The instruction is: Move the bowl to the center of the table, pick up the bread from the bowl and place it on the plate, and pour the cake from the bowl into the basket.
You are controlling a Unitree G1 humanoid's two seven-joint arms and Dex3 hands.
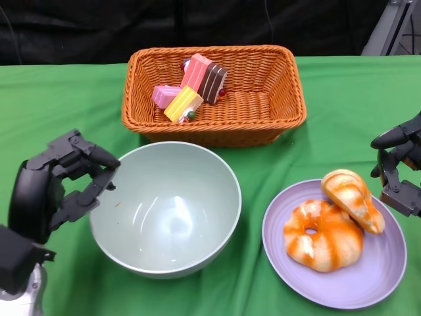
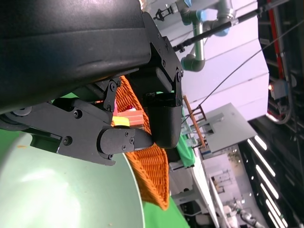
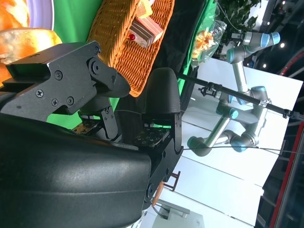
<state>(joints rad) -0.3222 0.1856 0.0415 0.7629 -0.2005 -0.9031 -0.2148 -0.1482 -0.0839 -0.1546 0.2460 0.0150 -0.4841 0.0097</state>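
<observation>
Finishing looks close: ease the empty, nearly shut left hand (image 1: pixel 59 187) off the emptied bowl (image 1: pixel 166 209) without nudging it.

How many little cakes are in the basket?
4, all bunched at the back left of the basket: a pink cake, a yellow cake, a tall pink cake and a brown cake. More could be hiding underneath.
</observation>
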